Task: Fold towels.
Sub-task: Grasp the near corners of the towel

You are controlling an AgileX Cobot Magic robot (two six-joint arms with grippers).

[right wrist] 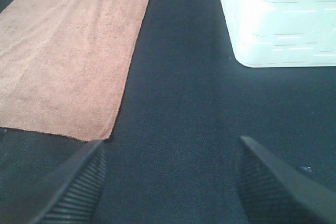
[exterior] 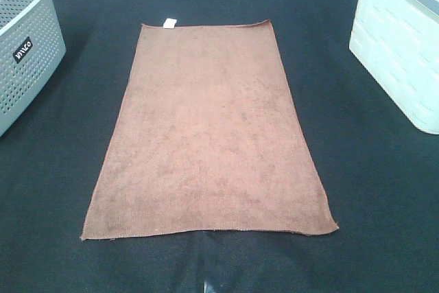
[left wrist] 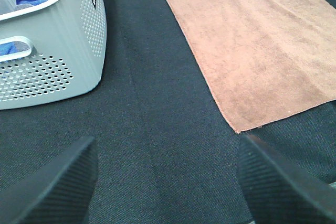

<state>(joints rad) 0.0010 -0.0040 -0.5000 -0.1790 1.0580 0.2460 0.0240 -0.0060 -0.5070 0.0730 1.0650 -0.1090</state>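
The reddish-brown towel [exterior: 209, 135] lies flat and fully spread in the middle of the black table, its small white tag [exterior: 169, 22] at the far edge. It also shows in the left wrist view [left wrist: 262, 40] and in the right wrist view [right wrist: 68, 51]. My left gripper [left wrist: 165, 182] is open and empty, over bare cloth beside the towel's near left corner. My right gripper [right wrist: 168, 182] is open and empty, over bare cloth beside the towel's near right corner. Neither gripper shows in the high view.
A grey perforated basket [exterior: 24, 46] stands at the far left, with something blue inside [left wrist: 26, 1]. A white bin [exterior: 401, 53] stands at the far right, also in the right wrist view [right wrist: 278, 19]. The black table cover [exterior: 377, 190] surrounds the towel.
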